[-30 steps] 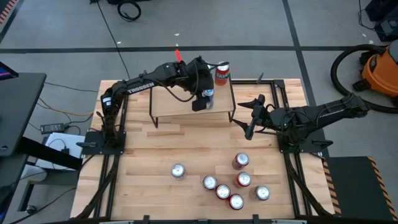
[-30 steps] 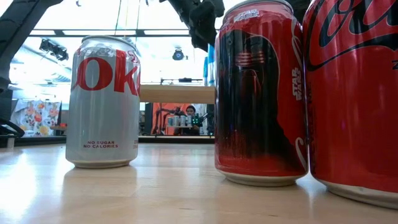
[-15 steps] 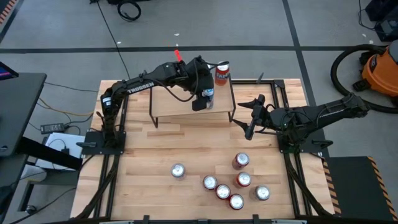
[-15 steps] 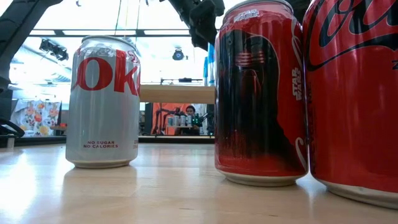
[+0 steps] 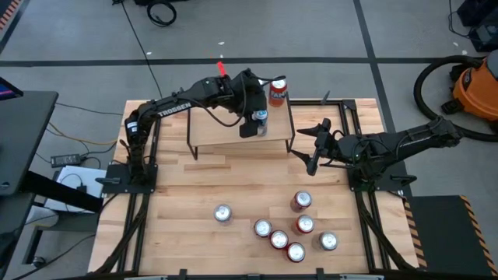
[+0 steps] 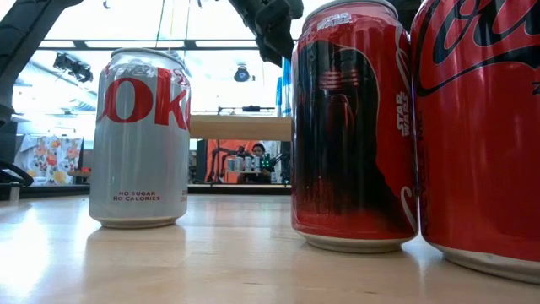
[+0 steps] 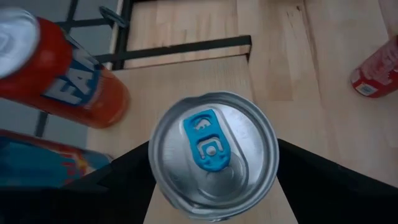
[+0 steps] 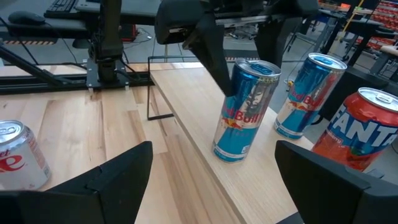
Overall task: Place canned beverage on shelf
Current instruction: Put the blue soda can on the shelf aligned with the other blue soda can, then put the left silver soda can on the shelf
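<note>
- Low light-wood shelf on black metal legs (image 5: 218, 134) — nothing on it has shifted over the last second.
- Left gripper (image 5: 255, 124) stays at its right end, open around the slim blue-and-silver can (image 8: 245, 112).
- Right gripper (image 5: 312, 146) is spread, idle beside the shelf.
- The can stands upright on the board — you likely only need to back away.

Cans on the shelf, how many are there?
3: one Red Bull between the left hand's open fingers, a second Red Bull beside it, and a Fanta at the shelf's corner. None seems hidden.
</note>
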